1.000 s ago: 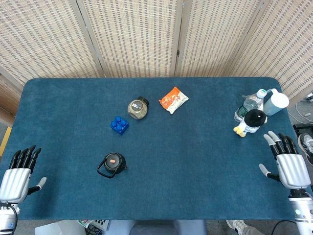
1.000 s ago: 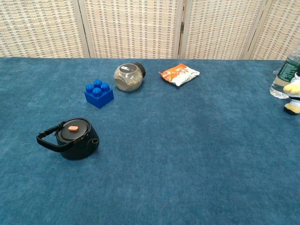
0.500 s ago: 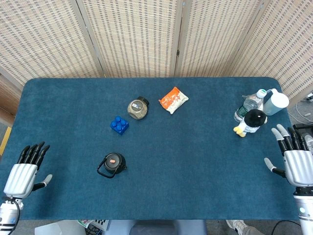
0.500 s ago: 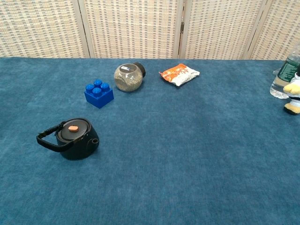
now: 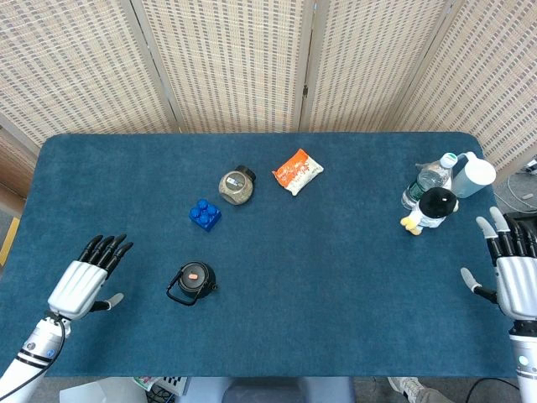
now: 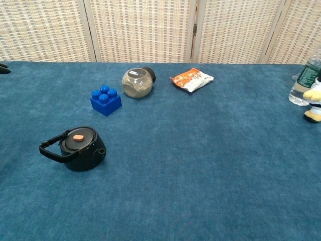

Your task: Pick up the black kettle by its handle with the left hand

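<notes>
One black kettle (image 5: 194, 281), handle leftward.

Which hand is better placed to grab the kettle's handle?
Left. The open left hand is just beside the small black kettle, whose loop handle faces it; the right hand sits across the table.

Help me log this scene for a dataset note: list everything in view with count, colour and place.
kettle: one, black with an orange lid knob, near left of the table
building block: one, blue, behind the kettle
jar: one, clear with a dark lid, lying right of the block
snack packet: one, orange and white, centre rear
water bottle: one, clear, far right
white bottle: one, white, far right edge
penguin toy: one, black and white, in front of the bottles
table: one, blue cloth
left hand: fingers spread, left of the kettle, holds nothing
right hand: fingers spread, right edge, holds nothing
</notes>
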